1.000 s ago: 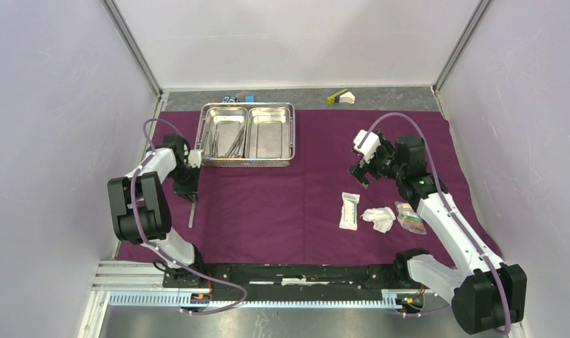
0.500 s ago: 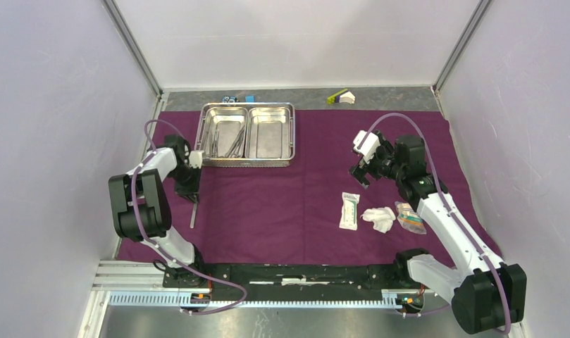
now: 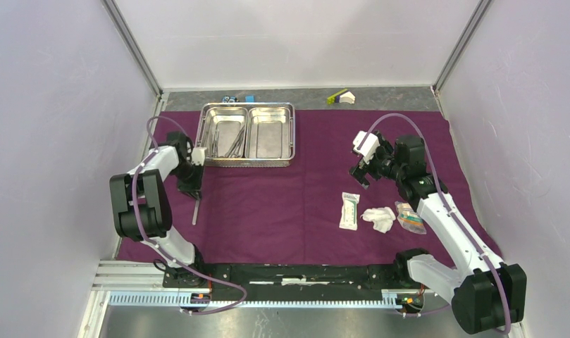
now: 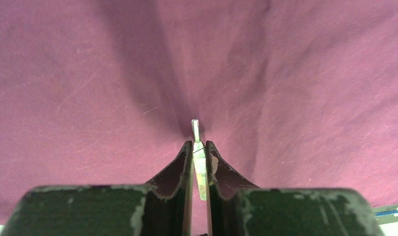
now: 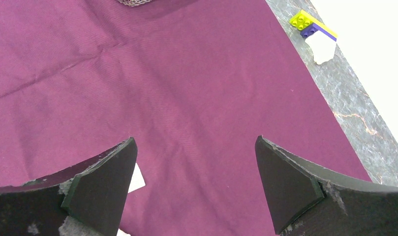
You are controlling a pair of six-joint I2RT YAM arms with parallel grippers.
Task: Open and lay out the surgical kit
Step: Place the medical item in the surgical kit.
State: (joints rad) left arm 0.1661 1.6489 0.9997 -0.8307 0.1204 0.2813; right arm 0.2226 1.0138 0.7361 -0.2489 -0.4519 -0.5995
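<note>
Left claw [image 3: 194, 194]: mine, narrow, pinched on the scalpel handle.
Scalpel handle's axis: in line with my fingers [image 4: 184, 164], running far to near. The free tip points down at the cloth [image 3: 268, 197], toward my base.
Scalpel handle's place: over the cloth's left part, just nearer than the tray [image 3: 293, 134] and its left corner.
Right claw [image 5: 194, 140]: wide, holding nothing, above the cloth beyond the packet [image 3: 349, 210].
</note>
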